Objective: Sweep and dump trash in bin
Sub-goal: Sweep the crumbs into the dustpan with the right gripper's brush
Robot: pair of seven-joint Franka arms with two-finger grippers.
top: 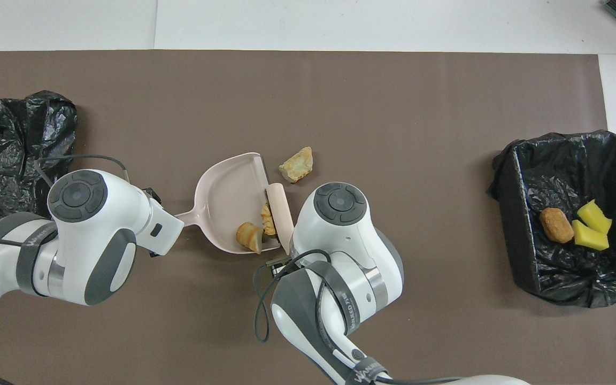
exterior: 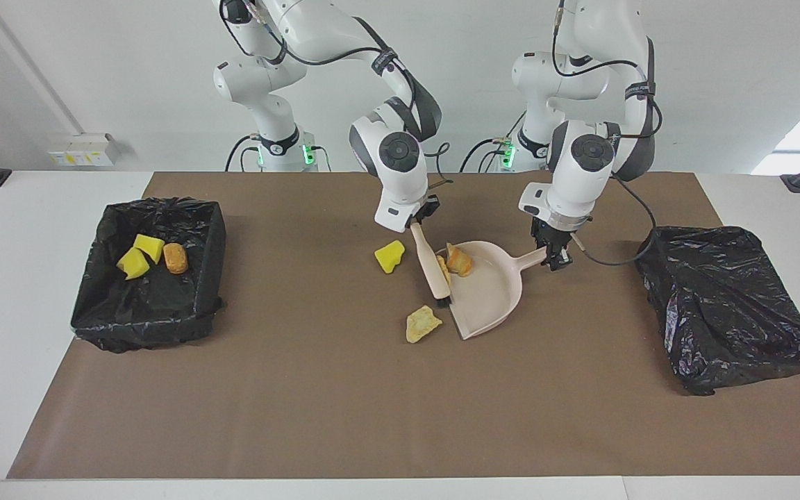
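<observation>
- Right gripper (exterior: 419, 221), centre of facing view, clamped on brush (exterior: 430, 267) handle; bristles at dustpan (exterior: 487, 295) mouth.
- Left gripper (exterior: 557, 255) clamped on dustpan handle, right of centre.
- Two tan lumps (exterior: 457, 260) in pan.
- One tan lump (exterior: 421, 324) on mat, just below pan mouth.
- Yellow wedge (exterior: 390, 255) on mat, centre.
- Bin (exterior: 213, 229) at frame's left w/ two yellow wedges (exterior: 140, 255) + brown nugget (exterior: 175, 257).

Colours around the beige dustpan (exterior: 483, 295)

Beige brush (exterior: 428, 264) with black bristles at the dustpan's lip; two orange-tan lumps (exterior: 460, 259) inside it, a pale tan lump (exterior: 421, 323) and a bright yellow sponge wedge (exterior: 389, 255) on the brown mat (exterior: 344, 403) beside it. White bench (exterior: 18, 201). Glossy black-lined bin (exterior: 91, 305) holds two yellow wedges (exterior: 140, 255) and an orange-brown nugget (exterior: 176, 257).
</observation>
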